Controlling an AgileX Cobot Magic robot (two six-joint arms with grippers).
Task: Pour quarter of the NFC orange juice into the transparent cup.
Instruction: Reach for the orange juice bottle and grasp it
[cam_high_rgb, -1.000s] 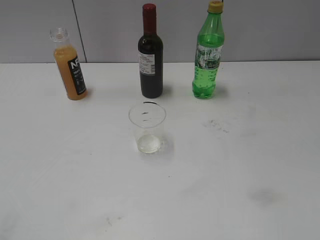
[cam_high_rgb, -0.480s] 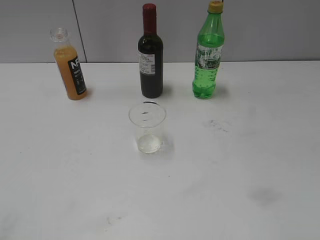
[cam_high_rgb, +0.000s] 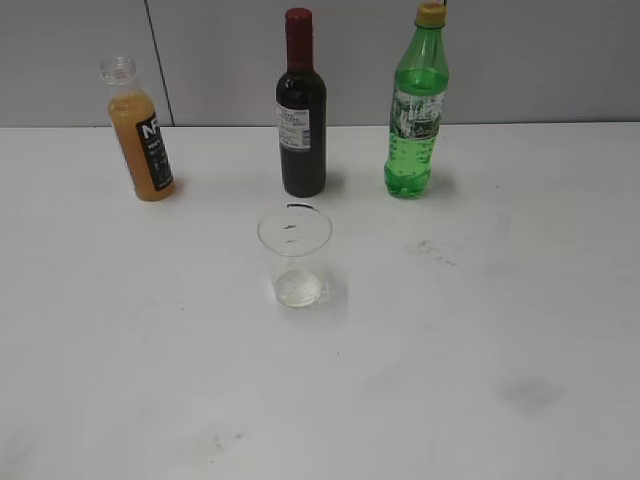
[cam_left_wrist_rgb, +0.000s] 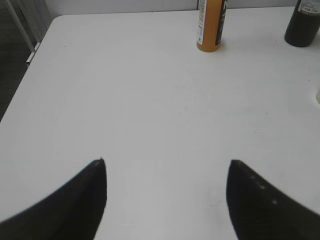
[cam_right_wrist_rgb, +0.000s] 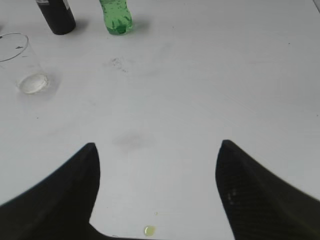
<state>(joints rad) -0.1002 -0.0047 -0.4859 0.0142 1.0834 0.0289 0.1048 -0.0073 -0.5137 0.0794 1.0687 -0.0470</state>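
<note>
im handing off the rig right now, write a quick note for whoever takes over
Left gripper: open, empty, high over bare table, juice bottle ahead of it.
Right gripper: open, empty, cup ahead to its left.
Juice bottle: upright, uncapped, back left of the table.
Cup: upright, empty, in front of the wine bottle.
Done: nothing poured, nothing grasped.
Left: grasp the juice, pour a quarter into the cup.

Three bottles stand upright along the back of the white desk (cam_high_rgb: 500, 330): uncapped juice (cam_high_rgb: 140, 130) at left, dark wine bottle (cam_high_rgb: 301, 110) in the middle, green soda bottle (cam_high_rgb: 417, 105) at right. The cup (cam_high_rgb: 295, 255) stands just in front of the wine bottle, apart from it. Faint smudges mark the desk.
</note>
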